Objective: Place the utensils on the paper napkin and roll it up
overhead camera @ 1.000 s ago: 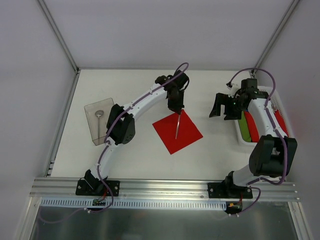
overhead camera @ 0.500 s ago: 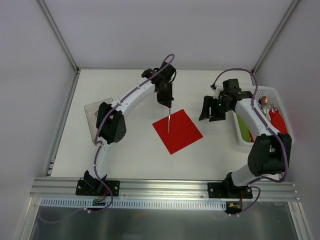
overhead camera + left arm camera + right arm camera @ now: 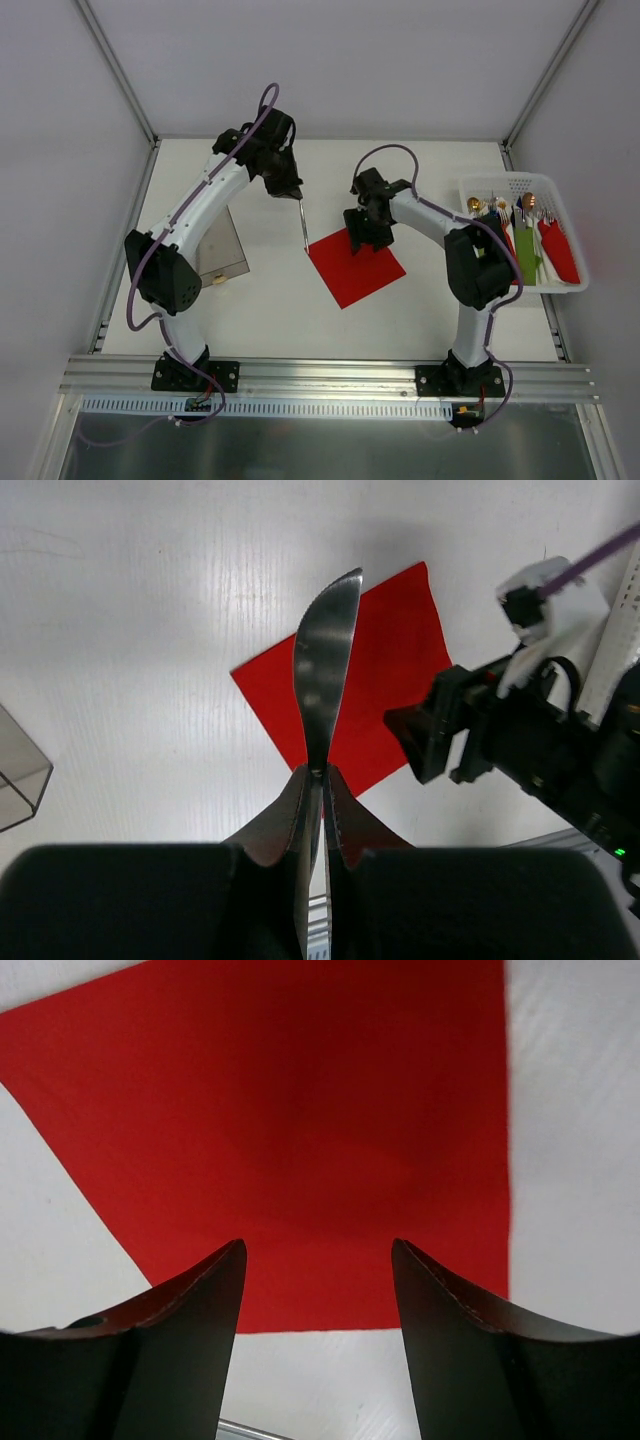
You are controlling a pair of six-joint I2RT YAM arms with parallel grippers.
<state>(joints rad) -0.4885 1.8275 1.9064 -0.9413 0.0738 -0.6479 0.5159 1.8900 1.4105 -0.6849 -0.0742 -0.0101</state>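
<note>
A red paper napkin [image 3: 357,268] lies flat on the white table, also in the left wrist view [image 3: 392,650] and the right wrist view [image 3: 300,1110]. My left gripper [image 3: 296,194] is shut on the handle of a silver knife [image 3: 303,222] and holds it in the air, its blade tip just left of the napkin's left corner. In the left wrist view the blade [image 3: 324,670] sticks out beyond my gripper [image 3: 322,775]. My right gripper [image 3: 364,231] is open and empty, low over the napkin's far corner, as the right wrist view [image 3: 318,1250] shows. Gold spoons are in view in the white basket.
A clear plastic box [image 3: 222,250] stands at the left, partly behind my left arm, its corner in the left wrist view [image 3: 20,775]. A white basket [image 3: 520,182] at the right edge holds rolled red and green bundles with gold cutlery tips.
My left arm has swung left with the knife, from over the napkin to beside its left corner. My right gripper has moved left from the basket to the napkin's far corner.
</note>
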